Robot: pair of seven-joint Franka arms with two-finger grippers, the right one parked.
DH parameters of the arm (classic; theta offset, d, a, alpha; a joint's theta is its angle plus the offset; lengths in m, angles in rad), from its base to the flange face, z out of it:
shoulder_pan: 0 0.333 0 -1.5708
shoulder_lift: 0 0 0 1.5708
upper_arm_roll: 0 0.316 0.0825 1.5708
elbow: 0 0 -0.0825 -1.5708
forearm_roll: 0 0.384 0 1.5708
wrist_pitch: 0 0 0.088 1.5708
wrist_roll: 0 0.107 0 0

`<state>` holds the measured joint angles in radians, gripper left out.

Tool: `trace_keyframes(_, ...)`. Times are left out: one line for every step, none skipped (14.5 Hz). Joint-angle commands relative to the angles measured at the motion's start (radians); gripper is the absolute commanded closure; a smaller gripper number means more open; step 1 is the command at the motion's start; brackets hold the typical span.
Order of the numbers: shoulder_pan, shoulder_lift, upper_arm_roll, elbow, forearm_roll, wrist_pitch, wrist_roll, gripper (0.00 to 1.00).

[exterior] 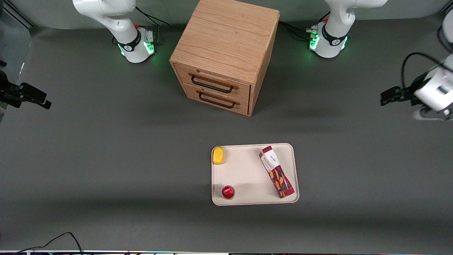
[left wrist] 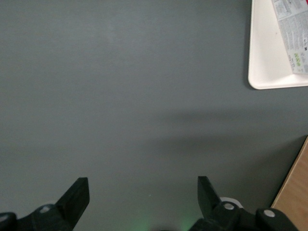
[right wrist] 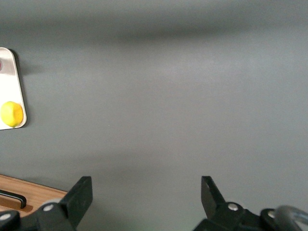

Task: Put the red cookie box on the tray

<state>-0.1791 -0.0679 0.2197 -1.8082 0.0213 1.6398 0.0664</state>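
The red cookie box (exterior: 276,171) lies flat on the cream-white tray (exterior: 247,173), along the tray's side toward the working arm's end of the table, its white label end farther from the front camera. The left wrist view shows a corner of the tray (left wrist: 263,72) with the box's pale label end (left wrist: 292,33) on it. My left gripper (exterior: 391,95) is open and empty, raised above bare table at the working arm's end, well apart from the tray; in the left wrist view the gripper (left wrist: 143,190) has only grey table between its fingers.
A yellow lemon-like object (exterior: 218,155) and a small round red object (exterior: 228,192) also sit on the tray. A wooden two-drawer cabinet (exterior: 223,53) stands farther from the front camera than the tray; its edge shows in the left wrist view (left wrist: 294,192).
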Motion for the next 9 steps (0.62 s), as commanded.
trace_keyframes(-0.016, -0.056, 0.015, -0.034, 0.019, 0.009, 0.026, 0.0)
trace_keyframes(-0.016, -0.053, 0.015, -0.019, 0.02, 0.006, 0.023, 0.0)
trace_keyframes(-0.016, -0.052, 0.015, -0.007, 0.02, -0.001, 0.021, 0.0)
trace_keyframes(-0.017, -0.049, 0.015, 0.007, 0.02, -0.008, 0.019, 0.0)
trace_keyframes(-0.019, -0.05, 0.014, 0.015, 0.02, -0.009, 0.013, 0.0)
trace_keyframes(-0.019, -0.049, 0.014, 0.023, 0.02, -0.027, 0.013, 0.0)
trace_keyframes(-0.019, -0.046, 0.014, 0.035, 0.02, -0.05, 0.013, 0.0)
trace_keyframes(-0.019, -0.044, 0.014, 0.038, 0.02, -0.054, 0.015, 0.0)
trace_keyframes(-0.019, -0.044, 0.014, 0.039, 0.022, -0.055, 0.016, 0.0)
